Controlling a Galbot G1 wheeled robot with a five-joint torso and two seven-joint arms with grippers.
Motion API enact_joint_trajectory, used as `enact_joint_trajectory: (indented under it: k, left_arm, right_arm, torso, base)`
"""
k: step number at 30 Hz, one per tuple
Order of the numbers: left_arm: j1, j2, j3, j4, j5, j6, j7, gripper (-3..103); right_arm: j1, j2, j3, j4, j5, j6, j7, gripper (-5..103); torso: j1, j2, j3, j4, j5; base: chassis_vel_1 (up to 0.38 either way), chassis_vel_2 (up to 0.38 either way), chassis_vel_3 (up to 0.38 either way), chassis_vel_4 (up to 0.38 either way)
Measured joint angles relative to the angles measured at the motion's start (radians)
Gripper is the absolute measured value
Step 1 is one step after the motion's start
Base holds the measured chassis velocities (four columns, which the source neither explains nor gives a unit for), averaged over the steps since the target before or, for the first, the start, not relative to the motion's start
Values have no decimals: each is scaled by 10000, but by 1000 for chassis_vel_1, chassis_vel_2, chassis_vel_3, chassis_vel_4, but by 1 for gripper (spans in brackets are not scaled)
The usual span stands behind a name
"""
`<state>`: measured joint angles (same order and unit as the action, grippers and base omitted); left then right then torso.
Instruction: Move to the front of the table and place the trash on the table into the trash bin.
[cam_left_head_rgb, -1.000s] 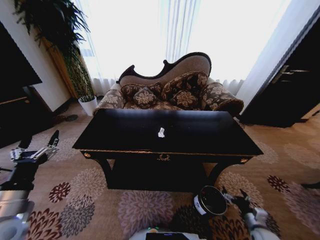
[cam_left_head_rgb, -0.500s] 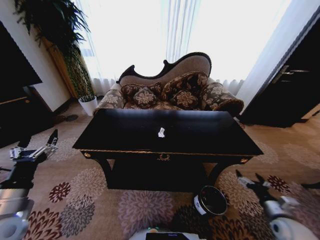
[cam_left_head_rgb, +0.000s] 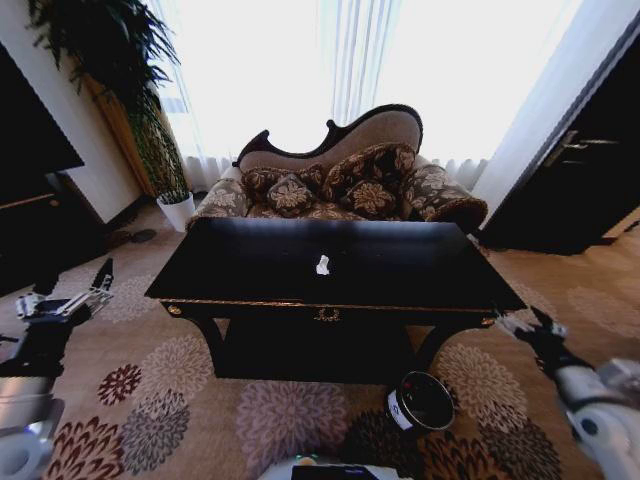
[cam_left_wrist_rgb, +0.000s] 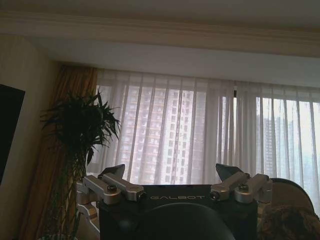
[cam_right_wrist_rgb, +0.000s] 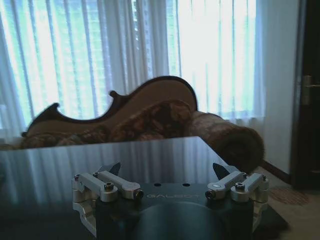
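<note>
The glossy black table (cam_left_head_rgb: 400, 280) with gold trim stands straight ahead, its top also reflecting the curtains (cam_right_wrist_rgb: 125, 160) in the right wrist view. One white crumpled wad of trash (cam_left_head_rgb: 322, 265) lies near the middle of the tabletop. The small black trash bin (cam_left_head_rgb: 420, 401) sits on the carpet by the table's front right leg. My right gripper (cam_left_head_rgb: 528, 322) is raised beside the table's front right corner, open and empty, its fingers (cam_right_wrist_rgb: 111, 171) spread. My left gripper (cam_left_head_rgb: 72, 288) hangs open off the table's left end, pointed up at the window (cam_left_wrist_rgb: 170, 172).
A patterned sofa (cam_left_head_rgb: 340, 180) stands behind the table under bright curtained windows. A tall potted plant (cam_left_head_rgb: 140, 110) and a dark TV cabinet (cam_left_head_rgb: 40, 210) are at the left, a dark door (cam_left_head_rgb: 590, 160) at the right. Floral carpet (cam_left_head_rgb: 280, 410) lies before the table.
My right gripper has risen from beside the trash bin up and rightward to the table's front right corner. The left gripper has barely shifted. The table, wad and bin have stayed put.
</note>
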<state>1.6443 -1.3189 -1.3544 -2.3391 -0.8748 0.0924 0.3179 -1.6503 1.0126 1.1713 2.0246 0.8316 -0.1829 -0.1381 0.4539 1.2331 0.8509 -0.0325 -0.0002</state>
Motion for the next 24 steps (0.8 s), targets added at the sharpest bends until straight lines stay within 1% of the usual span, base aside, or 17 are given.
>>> enact_joint_trajectory:
  k: [2,5,6,11,12,16,17,20,21,22,24]
  left_arm:
    - [24,-31,-8,1,24,1,1,100]
    - [79,-120,-3,-62,89,15,1,100]
    - [79,-120,-3,-62,89,15,1,100]
    - [238,-121,-149,-98,133,29,1,100]
    - [238,-121,-149,-98,133,29,1,100]
    - [238,-45,-122,-62,177,91,0,100]
    - [238,-45,-122,-62,177,91,0,100]
    - [185,-46,31,-40,281,116,-1,100]
    - [136,-34,134,-38,329,138,-1,100]
    - [136,-34,134,-38,329,138,-1,100]
    - [105,-33,212,-38,389,155,0,100]
  right_arm:
    - [345,-378,-488,342,350,-95,303,100]
    - [948,-830,-1197,704,1007,-146,547,100]
    - [948,-830,-1197,704,1007,-146,547,100]
    - [1872,-1646,-2418,1025,1602,-84,722,100]
    - [1872,-1646,-2418,1025,1602,-84,722,100]
    - [2385,-2134,-3301,1487,1713,-96,951,100]
    - [2385,-2134,-3301,1487,1713,-96,951,100]
    - [2650,-2426,-3991,1802,1708,-93,1378,100]
    - [2759,-2576,-4420,2000,1688,-76,1663,100]
    - [2759,-2576,-4420,2000,1688,-76,1663,100]
    - [3006,-2802,-5243,2229,1532,-62,2120,100]
  torso:
    - [0,1,0,0,1]
    - [-1,0,0,0,1]
    - [-1,0,0,0,1]
    - [1,0,0,2,0]
    - [1,0,0,2,0]
    - [0,0,0,-1,-1]
    - [0,0,0,-1,-1]
    - [0,0,0,1,0]
    - [1,0,0,0,-2]
    - [1,0,0,0,-2]
    - [1,0,0,-3,-1]
  base:
    - [0,0,0,0]
    - [0,0,0,0]
    - [0,0,0,0]
    - [0,0,0,0]
    - [0,0,0,0]
    - [0,0,0,0]
    - [0,0,0,0]
    - [0,0,0,0]
    - [0,0,0,0]
    - [0,0,0,0]
    - [0,0,0,0]
